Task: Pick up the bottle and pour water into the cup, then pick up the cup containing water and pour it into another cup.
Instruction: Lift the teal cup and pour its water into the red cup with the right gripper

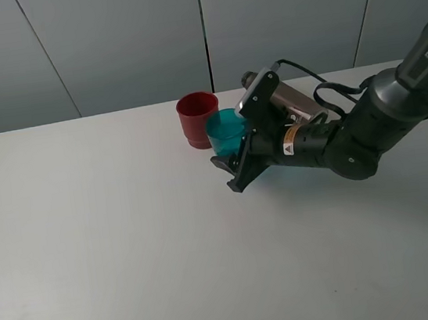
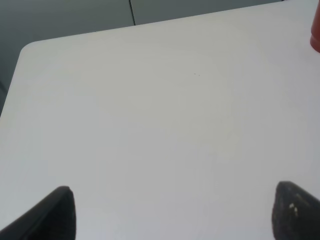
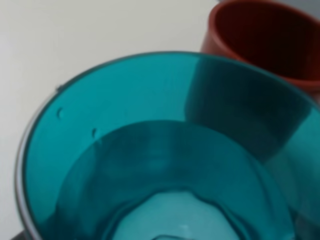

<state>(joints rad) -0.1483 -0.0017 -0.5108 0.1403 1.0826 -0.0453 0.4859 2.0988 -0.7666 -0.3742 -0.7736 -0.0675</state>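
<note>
Teal plastic is showing between the black fingers of the right gripper (image 1: 235, 159) in the high view. The fingers are pinching the teal cup (image 1: 224, 129) by one wall, which is filling the gap between them. The arm is reaching in from the right edge and stretching low across the white table (image 1: 115, 244). The red cup (image 1: 197, 119) is standing upright just behind and to the left of the teal cup. Their rims are looking very close, but I cannot tell whether they are touching. The fingers are also hiding the foot of the teal cup, so I cannot tell whether it is resting on the table or hanging just above it. A grey-brown shape (image 1: 299, 100) is peeking out behind the wrist, too covered by the arm to name.

From the left wrist, the left gripper (image 2: 172, 215) is hanging over bare table. Its two dark fingertips (image 2: 57, 212) are spread wide, holding and touching nothing. A sliver of the red cup is showing at the far edge, well apart from them.

From the right wrist, the camera is looking straight down into the teal cup, which is filling most of the picture. Water is lying in its bottom, its surface line curving across the wall. The red cup's open mouth is sitting just beyond the teal rim, partly showing through the teal plastic.
</note>
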